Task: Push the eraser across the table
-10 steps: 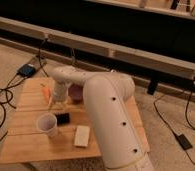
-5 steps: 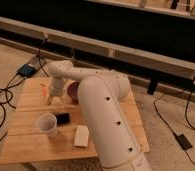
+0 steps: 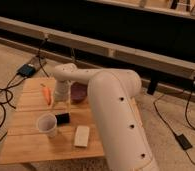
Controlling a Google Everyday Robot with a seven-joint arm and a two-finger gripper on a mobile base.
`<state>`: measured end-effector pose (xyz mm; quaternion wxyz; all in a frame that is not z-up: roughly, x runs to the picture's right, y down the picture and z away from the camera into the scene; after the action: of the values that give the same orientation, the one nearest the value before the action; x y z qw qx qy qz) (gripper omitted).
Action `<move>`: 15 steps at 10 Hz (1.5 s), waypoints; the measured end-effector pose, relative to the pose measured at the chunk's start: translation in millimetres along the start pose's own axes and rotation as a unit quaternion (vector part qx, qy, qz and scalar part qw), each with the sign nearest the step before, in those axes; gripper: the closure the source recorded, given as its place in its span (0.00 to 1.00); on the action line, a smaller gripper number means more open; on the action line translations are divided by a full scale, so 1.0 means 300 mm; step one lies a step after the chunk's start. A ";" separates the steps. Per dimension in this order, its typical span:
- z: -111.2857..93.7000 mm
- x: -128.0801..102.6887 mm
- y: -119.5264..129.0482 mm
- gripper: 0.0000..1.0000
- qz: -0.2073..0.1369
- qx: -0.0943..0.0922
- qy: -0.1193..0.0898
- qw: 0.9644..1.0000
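The black eraser point(image 3: 62, 118) lies flat on the light wooden table point(image 3: 26, 145), right beside a white cup point(image 3: 47, 125) on its left. My gripper point(image 3: 63, 102) hangs from the white arm point(image 3: 111, 100) just behind the eraser, pointing down at the table top. It stands a short way above and behind the eraser, between an orange carrot point(image 3: 47, 93) and a purple bowl point(image 3: 80, 92). Nothing shows in it.
A pale beige flat block point(image 3: 81, 136) lies near the table's front edge, right of the eraser. The bulky arm covers the table's right side. Cables point(image 3: 3, 97) and a small box point(image 3: 28, 70) lie on the floor at left, and an adapter point(image 3: 183, 141) at right.
The gripper has moved only slightly and is still just behind the eraser. The eraser, cup and beige block have not moved.
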<state>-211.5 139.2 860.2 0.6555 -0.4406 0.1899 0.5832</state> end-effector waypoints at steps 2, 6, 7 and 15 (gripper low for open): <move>0.013 0.049 -0.023 0.35 0.004 0.002 0.004 1.000; 0.027 0.078 -0.036 0.35 0.003 0.001 0.005 1.000; 0.036 0.079 -0.031 0.35 0.001 -0.001 0.007 1.000; 0.121 0.065 0.112 0.35 -0.011 -0.025 0.026 0.999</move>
<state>-247.6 177.7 852.8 0.6453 -0.4742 0.1877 0.5688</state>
